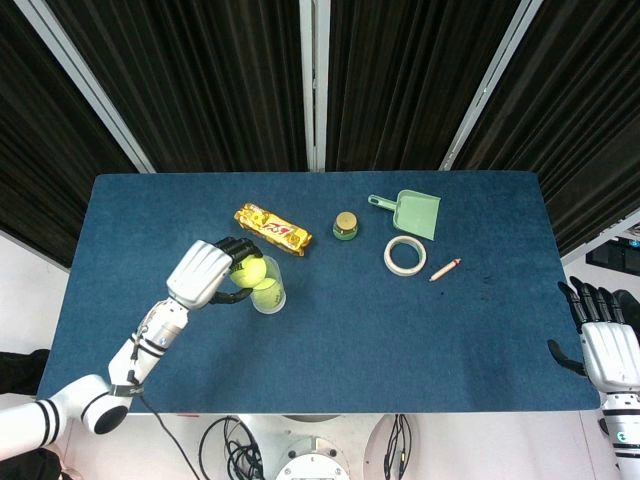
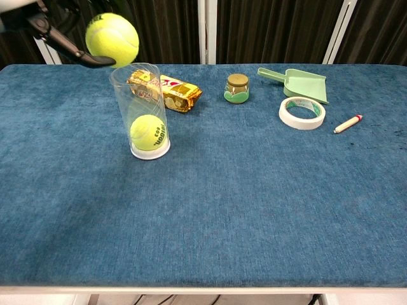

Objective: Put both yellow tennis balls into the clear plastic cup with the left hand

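Observation:
A clear plastic cup [image 2: 140, 108] stands upright on the blue table, with one yellow tennis ball [image 2: 147, 132] resting at its bottom. My left hand [image 1: 207, 272] grips the second yellow tennis ball [image 2: 112, 39] in the air, just above and a little left of the cup's rim. In the head view that held ball [image 1: 250, 270] overlaps the cup [image 1: 266, 287] from the left. My right hand [image 1: 608, 340] hangs open off the table's right edge, holding nothing.
Behind the cup lies a gold snack packet [image 2: 166, 89]. Further right are a small jar [image 2: 237, 88], a green dustpan [image 2: 301, 85], a roll of tape [image 2: 302, 112] and a short pencil [image 2: 347, 123].

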You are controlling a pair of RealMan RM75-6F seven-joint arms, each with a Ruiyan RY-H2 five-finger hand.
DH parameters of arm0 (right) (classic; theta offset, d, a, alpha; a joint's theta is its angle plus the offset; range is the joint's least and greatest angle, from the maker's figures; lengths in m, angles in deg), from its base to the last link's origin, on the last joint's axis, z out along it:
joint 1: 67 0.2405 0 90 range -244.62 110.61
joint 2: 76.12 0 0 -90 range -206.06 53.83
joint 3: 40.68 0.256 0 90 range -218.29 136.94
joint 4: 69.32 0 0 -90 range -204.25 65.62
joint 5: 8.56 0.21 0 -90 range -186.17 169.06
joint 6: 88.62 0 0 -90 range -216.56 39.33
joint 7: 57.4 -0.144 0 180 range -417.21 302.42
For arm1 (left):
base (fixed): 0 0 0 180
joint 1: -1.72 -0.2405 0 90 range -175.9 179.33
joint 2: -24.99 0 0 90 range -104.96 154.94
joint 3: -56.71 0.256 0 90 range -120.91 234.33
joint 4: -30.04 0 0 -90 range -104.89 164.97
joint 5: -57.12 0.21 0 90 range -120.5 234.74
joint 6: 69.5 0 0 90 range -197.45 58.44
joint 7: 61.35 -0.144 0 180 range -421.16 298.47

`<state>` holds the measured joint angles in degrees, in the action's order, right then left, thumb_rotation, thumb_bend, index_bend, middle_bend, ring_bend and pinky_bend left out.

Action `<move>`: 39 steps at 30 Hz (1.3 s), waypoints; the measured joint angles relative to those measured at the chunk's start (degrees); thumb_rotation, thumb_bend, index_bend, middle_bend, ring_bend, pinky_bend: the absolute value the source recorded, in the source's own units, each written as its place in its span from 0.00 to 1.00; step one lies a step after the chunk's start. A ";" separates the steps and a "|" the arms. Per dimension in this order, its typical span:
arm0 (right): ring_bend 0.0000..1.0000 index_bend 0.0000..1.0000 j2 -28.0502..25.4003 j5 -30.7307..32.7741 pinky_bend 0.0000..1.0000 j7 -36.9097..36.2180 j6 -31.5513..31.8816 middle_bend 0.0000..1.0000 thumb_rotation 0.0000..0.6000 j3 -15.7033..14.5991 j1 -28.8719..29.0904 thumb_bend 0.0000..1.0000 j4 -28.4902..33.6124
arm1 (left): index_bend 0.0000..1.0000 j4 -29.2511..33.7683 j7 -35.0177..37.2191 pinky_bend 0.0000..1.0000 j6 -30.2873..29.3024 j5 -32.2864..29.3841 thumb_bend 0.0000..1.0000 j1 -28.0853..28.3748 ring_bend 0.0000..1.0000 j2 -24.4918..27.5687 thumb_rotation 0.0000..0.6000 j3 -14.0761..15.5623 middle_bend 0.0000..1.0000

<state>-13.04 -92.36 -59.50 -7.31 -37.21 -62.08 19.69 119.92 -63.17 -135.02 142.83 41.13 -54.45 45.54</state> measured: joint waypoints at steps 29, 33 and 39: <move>0.00 0.00 0.91 -0.62 0.00 -1.53 1.18 0.00 1.00 0.20 -0.24 0.25 -1.86 | 0.07 2.01 2.81 0.27 -0.92 -1.33 0.21 -0.65 0.08 3.02 1.00 0.91 0.09; 0.00 0.00 0.93 -0.72 0.00 -1.41 1.33 0.00 1.00 0.16 -0.30 0.25 -1.83 | 0.25 4.24 -1.77 0.26 -4.33 -0.85 0.21 -2.99 0.08 5.23 1.00 1.59 0.11; 0.00 0.00 1.65 -0.67 0.00 0.10 2.17 0.00 1.00 0.19 -0.65 0.25 -1.92 | 0.23 5.99 -13.96 0.18 -12.96 -0.18 0.16 -11.42 0.06 9.10 1.00 5.90 0.13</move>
<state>-11.39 -93.03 -59.41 -5.14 -37.02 -62.73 17.77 125.91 -77.12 -147.99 142.65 29.71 -45.35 51.44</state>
